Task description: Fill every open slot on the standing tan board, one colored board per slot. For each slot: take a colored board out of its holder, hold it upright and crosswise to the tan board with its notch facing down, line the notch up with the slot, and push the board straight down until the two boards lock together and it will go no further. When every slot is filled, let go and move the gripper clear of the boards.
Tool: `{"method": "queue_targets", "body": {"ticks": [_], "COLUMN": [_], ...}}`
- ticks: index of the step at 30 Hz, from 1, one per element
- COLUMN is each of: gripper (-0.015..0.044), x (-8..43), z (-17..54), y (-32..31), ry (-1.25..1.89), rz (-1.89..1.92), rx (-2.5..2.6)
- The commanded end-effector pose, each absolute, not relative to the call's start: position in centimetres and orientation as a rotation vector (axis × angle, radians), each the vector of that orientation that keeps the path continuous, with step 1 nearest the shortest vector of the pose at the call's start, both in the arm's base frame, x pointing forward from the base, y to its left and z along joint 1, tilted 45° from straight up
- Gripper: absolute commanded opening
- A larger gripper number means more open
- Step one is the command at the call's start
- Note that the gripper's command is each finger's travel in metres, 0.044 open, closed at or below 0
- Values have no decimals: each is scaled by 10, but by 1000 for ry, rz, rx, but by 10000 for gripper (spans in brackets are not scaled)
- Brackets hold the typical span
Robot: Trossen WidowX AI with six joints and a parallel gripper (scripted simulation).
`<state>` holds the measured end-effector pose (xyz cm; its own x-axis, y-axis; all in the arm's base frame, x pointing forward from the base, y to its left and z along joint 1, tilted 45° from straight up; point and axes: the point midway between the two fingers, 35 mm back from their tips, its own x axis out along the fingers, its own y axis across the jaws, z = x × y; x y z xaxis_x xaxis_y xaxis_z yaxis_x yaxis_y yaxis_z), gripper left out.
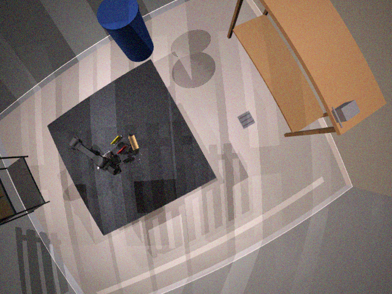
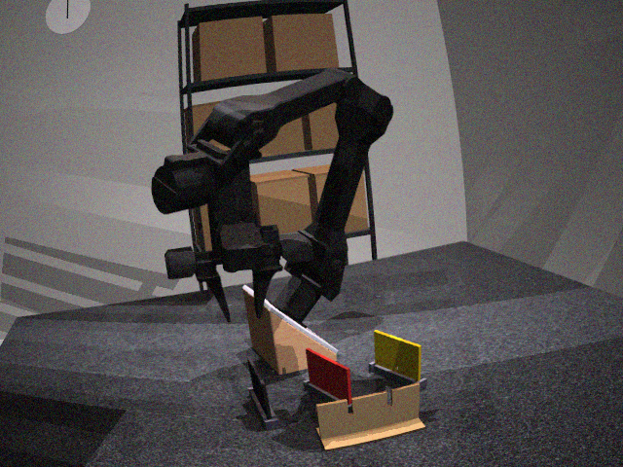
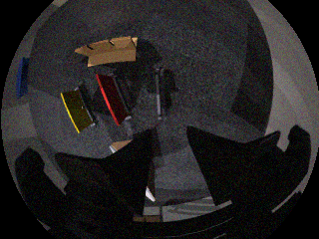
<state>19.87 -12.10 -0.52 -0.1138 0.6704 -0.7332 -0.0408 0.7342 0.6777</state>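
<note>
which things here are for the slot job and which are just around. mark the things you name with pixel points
For the job:
- tan board [image 1: 133, 143] [image 2: 369, 414] [image 3: 112, 56]
- red board [image 1: 122, 149] [image 2: 328, 374] [image 3: 113, 100]
- yellow board [image 1: 116, 139] [image 2: 397, 354] [image 3: 76, 113]
- dark board [image 2: 258, 386]
- gripper [image 2: 243, 319] [image 3: 169, 131]

Just around:
- blue bin [image 1: 141, 41] [image 3: 22, 77]
- wooden table [image 1: 345, 60]
- shelf rack [image 2: 272, 78]
- white-topped block [image 2: 281, 346]

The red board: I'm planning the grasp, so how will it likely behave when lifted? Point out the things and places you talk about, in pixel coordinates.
The red board [image 1: 122, 149] [image 2: 328, 374] [image 3: 113, 99] looks thin and flat, so probably light and stiff. Standing on a narrow edge, it could tip if nudged sideways.
</note>
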Motion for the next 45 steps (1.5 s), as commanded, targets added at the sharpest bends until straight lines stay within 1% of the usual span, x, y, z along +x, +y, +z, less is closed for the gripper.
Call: {"method": "queue_targets", "body": {"ticks": [1, 45], "gripper": [184, 184], "x": [188, 182], "z": [-26, -73], "y": [-99, -56], "ry": [1593, 1591], "rz": [664, 666], "rx": [541, 542]}}
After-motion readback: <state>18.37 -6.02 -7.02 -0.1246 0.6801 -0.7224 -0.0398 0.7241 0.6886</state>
